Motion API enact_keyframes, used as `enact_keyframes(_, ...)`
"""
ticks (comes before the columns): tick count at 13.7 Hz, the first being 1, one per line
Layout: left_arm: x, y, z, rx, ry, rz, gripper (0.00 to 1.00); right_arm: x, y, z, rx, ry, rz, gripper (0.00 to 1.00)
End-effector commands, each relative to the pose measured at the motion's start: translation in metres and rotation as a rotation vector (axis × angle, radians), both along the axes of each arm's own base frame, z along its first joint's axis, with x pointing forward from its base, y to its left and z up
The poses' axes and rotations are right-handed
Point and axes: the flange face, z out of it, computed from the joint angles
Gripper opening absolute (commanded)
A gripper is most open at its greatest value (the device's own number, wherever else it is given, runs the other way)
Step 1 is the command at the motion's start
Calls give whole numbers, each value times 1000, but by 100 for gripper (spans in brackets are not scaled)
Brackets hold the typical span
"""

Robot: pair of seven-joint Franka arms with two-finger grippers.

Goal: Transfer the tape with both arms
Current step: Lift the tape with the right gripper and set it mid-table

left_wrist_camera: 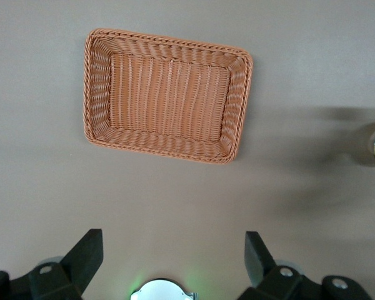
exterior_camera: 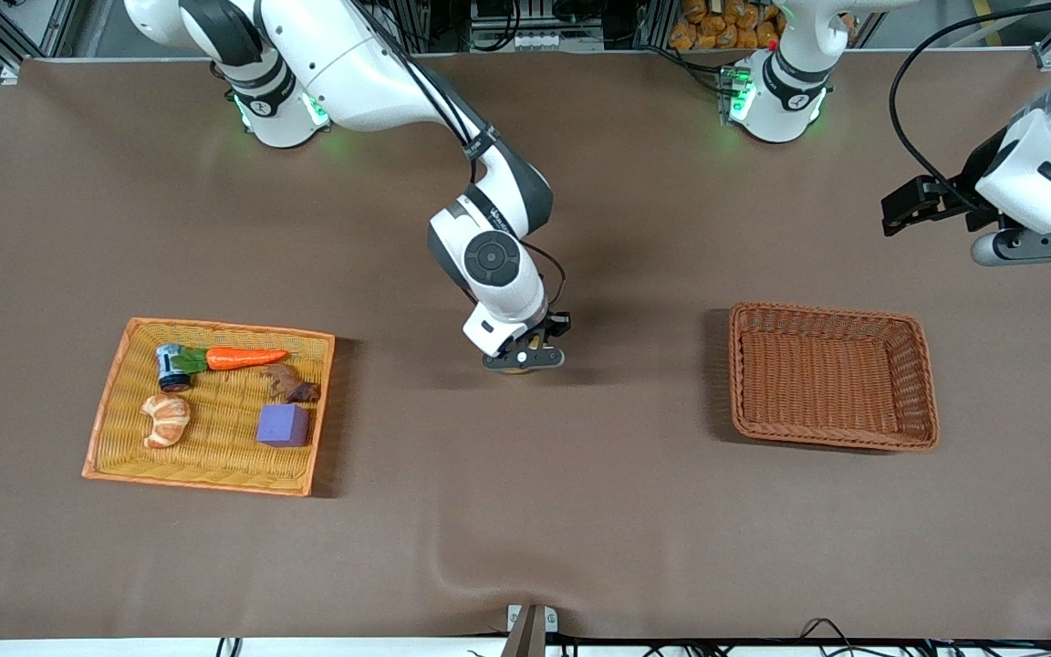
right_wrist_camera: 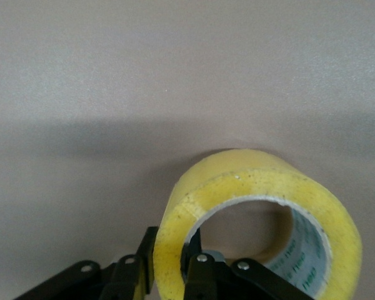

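Tape, a glossy yellowish translucent ring (right_wrist_camera: 262, 212) with grey lettered core, sits pinched through its wall by the right gripper's (right_wrist_camera: 170, 259) black fingers, low over the matte brown tabletop (exterior_camera: 580, 511) between woven yellow tray (exterior_camera: 115, 401) and orange wicker basket (exterior_camera: 918, 365). The left gripper (left_wrist_camera: 172, 253) waits aloft, fingers spread wide.

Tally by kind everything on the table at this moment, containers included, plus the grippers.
Baskets: 2, the flat tray and the empty basket
Toy items in tray: 5, carrot, croissant, purple cube, brown piece, small can
Tape roll: 1, the tape, pinched by the right gripper
Grippers: 2, left gripper open, waiting
Total: 10
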Motion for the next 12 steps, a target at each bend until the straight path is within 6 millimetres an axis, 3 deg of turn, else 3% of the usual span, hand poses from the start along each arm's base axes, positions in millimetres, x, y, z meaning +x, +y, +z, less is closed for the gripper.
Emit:
enact_keyframes(1,2,-3,7,4,-20,2,100,20,-10,28,33,-4,-51,92)
enact_keyframes(2,3,-5,6,-2,-23,0,100,27,-19,40,31,-2,-55,100)
enact_keyframes(3,9,-12,-1,-12,-43,-9,100,32,-31,57,12,15,-53,100)
enact_keyframes(5,30,-52,-37,-40,-87,-68,100,56,-82,107,-18,39,-69,100)
enact_keyframes(7,54,-90,-83,-69,-122,-67,100,88,-164,158,-6,43,32,100)
enact_keyframes(10,71,-160,-139,-111,-160,-72,100,107,-278,197,-16,123,-13,100)
enact_keyframes(12,69,-220,-185,-120,-149,-5,100,112,-334,228,-50,110,-31,100)
